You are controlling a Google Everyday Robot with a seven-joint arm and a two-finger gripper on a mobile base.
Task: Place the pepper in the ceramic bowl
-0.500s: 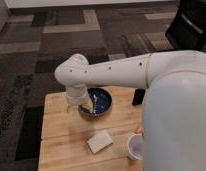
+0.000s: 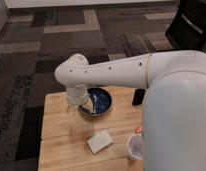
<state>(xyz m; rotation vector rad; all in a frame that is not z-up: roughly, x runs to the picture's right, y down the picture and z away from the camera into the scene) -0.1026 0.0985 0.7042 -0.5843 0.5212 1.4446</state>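
The ceramic bowl (image 2: pixel 100 101), dark blue and glossy with pale streaks inside, stands on the wooden table (image 2: pixel 66 137) toward its far side. My gripper (image 2: pixel 77 103) hangs down from the white arm (image 2: pixel 111 72) at the bowl's left rim, open, with nothing seen in it. Only an orange tip of the pepper (image 2: pixel 138 130) shows, on the table at the right beside the white cup (image 2: pixel 135 146); the rest is hidden behind my body (image 2: pixel 178 115).
A pale rectangular sponge-like block (image 2: pixel 100 141) lies on the table in front of the bowl. A small black phone-like object (image 2: pixel 138 97) lies right of the bowl. Patterned carpet surrounds the table, and a dark chair (image 2: pixel 192 25) stands at the far right.
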